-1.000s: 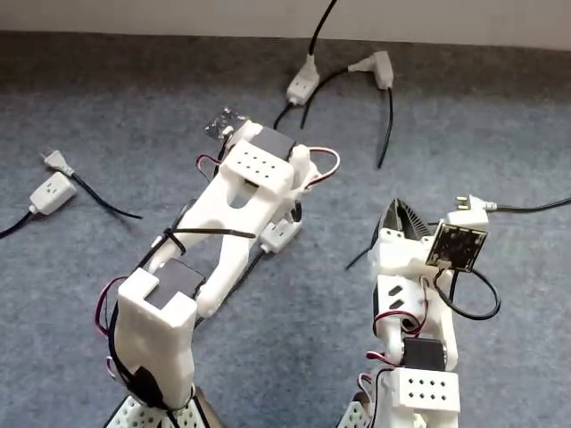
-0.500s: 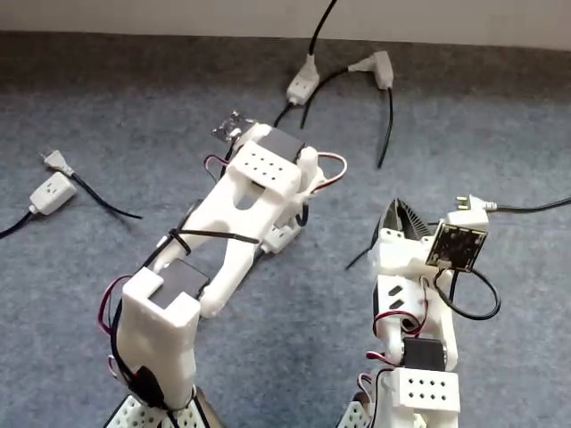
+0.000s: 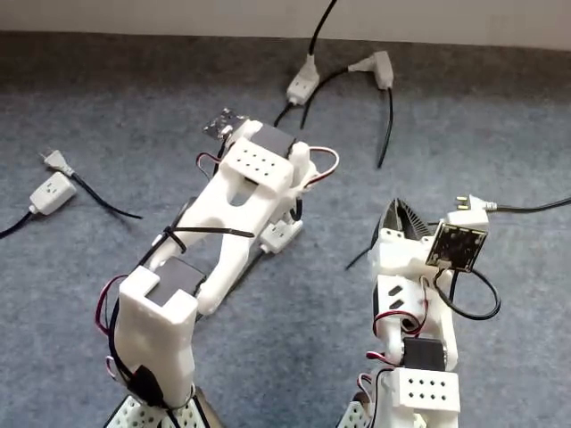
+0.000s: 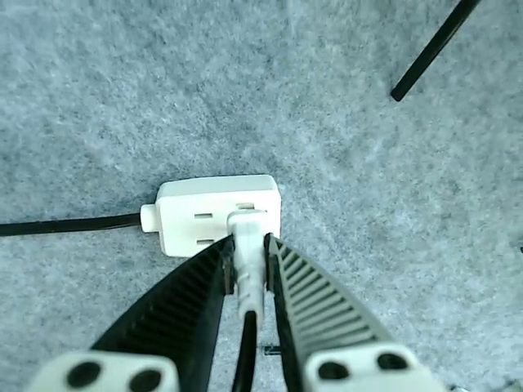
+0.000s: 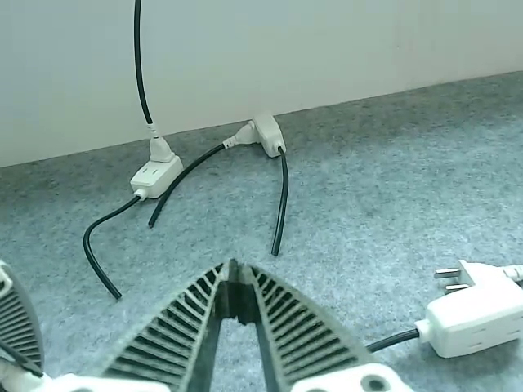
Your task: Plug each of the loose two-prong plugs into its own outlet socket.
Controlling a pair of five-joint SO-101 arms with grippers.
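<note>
The left tool [image 4: 247, 243] is clenched on a white plug [image 4: 245, 222] whose nose meets the face of a white outlet [image 4: 196, 214] just ahead of the tool; the prongs are not yet in. The right tool [image 5: 234, 273] is pinched together on nothing, a pronged plug [image 5: 474, 309] lying near its side. Well ahead of it lie a second outlet [image 5: 155, 173] and an angled plug [image 5: 265, 133]. Far from both tools, on the grey surface [image 3: 500, 134], rest a third outlet [image 3: 49, 193] and a fourth plug [image 3: 58, 161]

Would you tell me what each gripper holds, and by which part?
Left gripper holds the white plug by its body, at the outlet socket; right gripper, shut, holds nothing.
</note>
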